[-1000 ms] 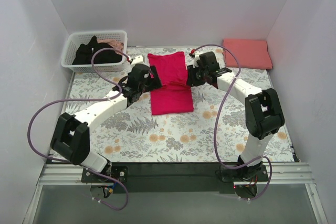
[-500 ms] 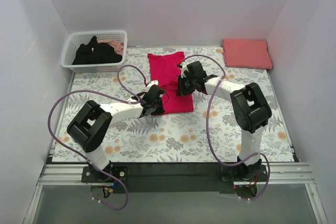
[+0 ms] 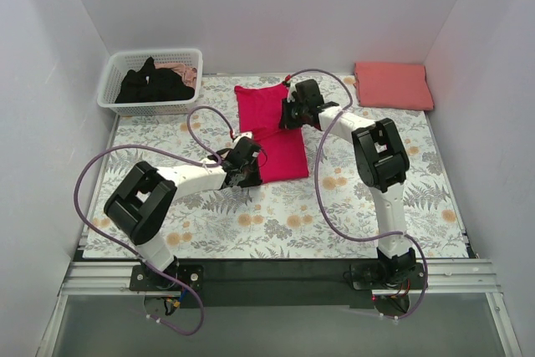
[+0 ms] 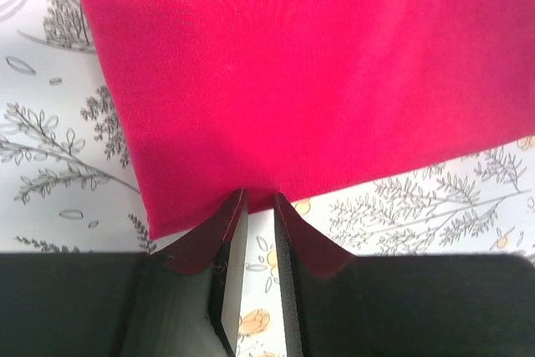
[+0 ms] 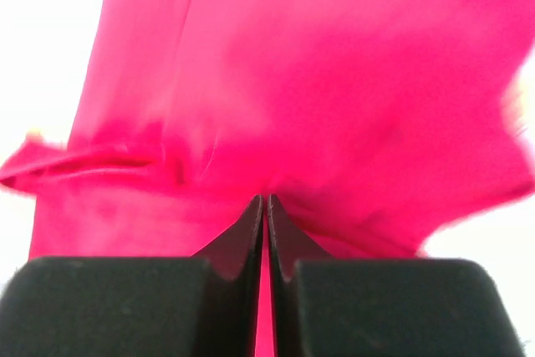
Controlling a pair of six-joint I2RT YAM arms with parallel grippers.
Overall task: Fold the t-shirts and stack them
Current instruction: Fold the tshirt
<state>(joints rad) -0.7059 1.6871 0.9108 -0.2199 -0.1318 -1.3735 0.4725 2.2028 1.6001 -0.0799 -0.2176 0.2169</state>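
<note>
Crimson t-shirt (image 3: 280, 156) within right pincer (image 5: 265, 198)

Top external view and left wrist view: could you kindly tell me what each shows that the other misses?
Only the top view shows the basket, the salmon shirt and the right gripper. Only the wrist view shows how the left gripper is parted at the crimson shirt's edge. Both show that shirt on the floral cloth.
</note>
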